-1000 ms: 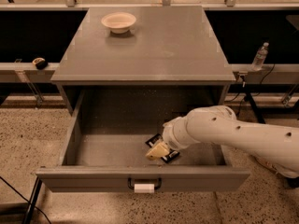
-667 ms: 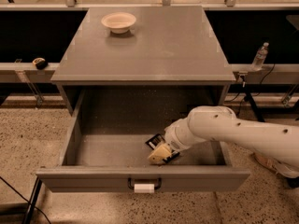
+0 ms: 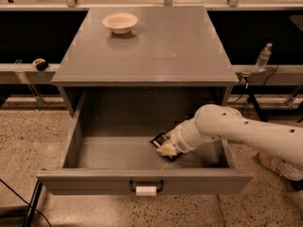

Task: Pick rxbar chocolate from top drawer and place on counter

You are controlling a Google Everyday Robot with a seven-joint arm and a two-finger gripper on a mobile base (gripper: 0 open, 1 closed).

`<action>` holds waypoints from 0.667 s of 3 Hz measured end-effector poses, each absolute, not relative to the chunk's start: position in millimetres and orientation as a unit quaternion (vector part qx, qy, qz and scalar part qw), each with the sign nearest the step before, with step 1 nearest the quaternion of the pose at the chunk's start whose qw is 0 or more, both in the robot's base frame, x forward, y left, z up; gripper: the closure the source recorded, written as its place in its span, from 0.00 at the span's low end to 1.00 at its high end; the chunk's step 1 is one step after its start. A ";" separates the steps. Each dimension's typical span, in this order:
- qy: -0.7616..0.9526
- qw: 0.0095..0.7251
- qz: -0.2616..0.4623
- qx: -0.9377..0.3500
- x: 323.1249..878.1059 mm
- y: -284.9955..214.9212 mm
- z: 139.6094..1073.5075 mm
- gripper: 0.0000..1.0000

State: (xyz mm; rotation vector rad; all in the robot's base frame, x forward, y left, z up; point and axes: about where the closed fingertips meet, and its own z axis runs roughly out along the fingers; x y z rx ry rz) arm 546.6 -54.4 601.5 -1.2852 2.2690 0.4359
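The top drawer is pulled open, its handle and white tag on the front. The black rxbar chocolate lies on the drawer floor at the right of middle, partly hidden by my hand. My gripper reaches in from the right on the white arm and sits right on top of the bar, low in the drawer. The grey counter above the drawer carries a white bowl at its back left.
A water bottle stands on the ledge at the right. A small dark object rests on the ledge at the left. A dark cable runs along the speckled floor at the lower left.
My gripper has shifted very slightly over the bar and stays low in the drawer. The bar has shifted slightly toward the back of the drawer.
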 end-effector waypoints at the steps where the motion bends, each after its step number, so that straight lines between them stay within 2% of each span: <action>1: 0.832 0.246 0.160 -0.471 546.6 -54.4 605.0 0.83; 2: 0.822 0.265 0.194 -0.465 547.5 -57.9 611.2 1.00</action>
